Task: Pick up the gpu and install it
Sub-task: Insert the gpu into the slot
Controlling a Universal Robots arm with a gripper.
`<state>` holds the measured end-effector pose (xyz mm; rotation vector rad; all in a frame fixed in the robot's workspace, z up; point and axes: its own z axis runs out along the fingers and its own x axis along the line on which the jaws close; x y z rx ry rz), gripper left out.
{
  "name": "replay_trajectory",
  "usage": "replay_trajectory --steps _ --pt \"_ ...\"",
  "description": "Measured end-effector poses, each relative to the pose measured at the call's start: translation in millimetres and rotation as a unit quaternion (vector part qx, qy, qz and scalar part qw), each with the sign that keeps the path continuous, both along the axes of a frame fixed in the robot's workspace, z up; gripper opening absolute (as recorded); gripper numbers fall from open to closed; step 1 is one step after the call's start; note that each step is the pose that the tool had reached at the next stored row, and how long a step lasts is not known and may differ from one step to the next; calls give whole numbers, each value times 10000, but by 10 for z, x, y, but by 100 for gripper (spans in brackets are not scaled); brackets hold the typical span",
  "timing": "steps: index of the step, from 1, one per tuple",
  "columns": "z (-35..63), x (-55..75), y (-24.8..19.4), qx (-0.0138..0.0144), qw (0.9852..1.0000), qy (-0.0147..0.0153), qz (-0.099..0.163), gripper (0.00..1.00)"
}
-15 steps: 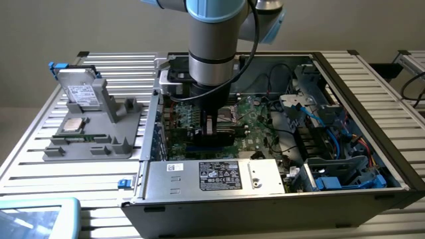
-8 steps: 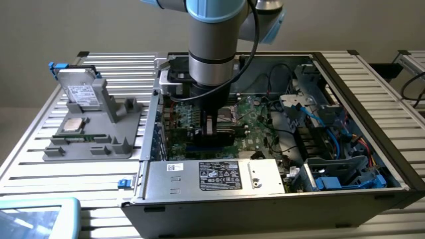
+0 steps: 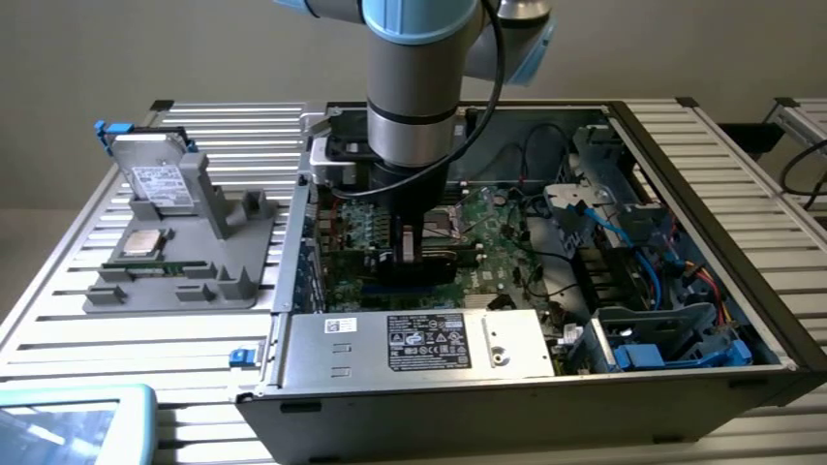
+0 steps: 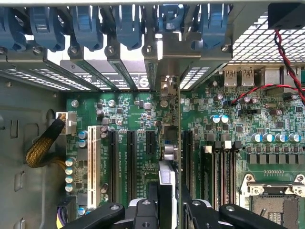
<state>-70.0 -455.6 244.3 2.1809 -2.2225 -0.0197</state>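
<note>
Clamps gpu edge-on between jaws closed on both faces, inside computer case, low over motherboard. Sets long axis parallel to expansion slots, metal end toward rear bracket openings.

Exterior high oblique, wrist close overhead, both seeing motherboard

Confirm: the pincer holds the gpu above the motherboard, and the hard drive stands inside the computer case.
Wrong about the hard drive: the exterior view shows it standing on the grey holder outside the computer case. The pincer holds the gpu above the motherboard.
</note>
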Motion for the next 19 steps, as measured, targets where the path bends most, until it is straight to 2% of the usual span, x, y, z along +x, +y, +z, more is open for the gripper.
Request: replay_trajectory --steps 19 --pt "-19 -13 0 0 10000 -1 16 27"
